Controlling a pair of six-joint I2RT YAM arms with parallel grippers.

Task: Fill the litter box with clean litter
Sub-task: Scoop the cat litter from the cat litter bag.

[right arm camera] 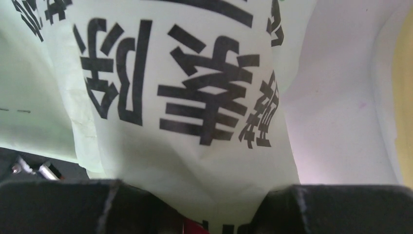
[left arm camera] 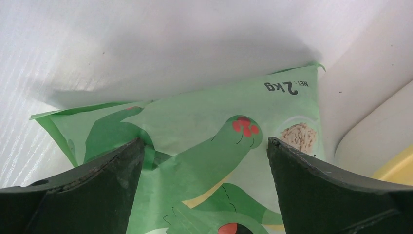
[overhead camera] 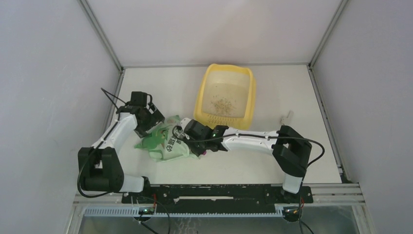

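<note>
Litter box [overhead camera: 200, 95] isn't in either grip. Right gripper [right arm camera: 207, 207] is clenched on a fold of the green bag [right arm camera: 195, 97]: pale film w/ big black characters bunches down btw. its two dark fingers. A sliver of red shows low in the gap; can't tell what it is. Left gripper [left arm camera: 204, 146] is released, jaws spread wide, and hovers over the bag's other end. Printed side lies under it: dark green cartoon shape w/ red spots, a "2 kg" mark, small pic of pellets. Its fingers look apart from the film.

From above, the bag lies crumpled on the white table [overhead camera: 160, 92] btw. the two grippers, L arm on the left, R arm laid low across from the right. A small magenta bit [overhead camera: 205, 152] peeks out by the R wrist.

Beyond the bag, approx. centre of the table toward the far wall, the box sits flat. Its slotted grille ledge [overhead camera: 219, 118] is at the near end, just past the right gripper. Clean litter [overhead camera: 223, 103] inside is only a thin scatter of tan granules, mostly near the ledge. A small white item [overhead camera: 287, 117] lies right of the box, too small to identify.
</note>
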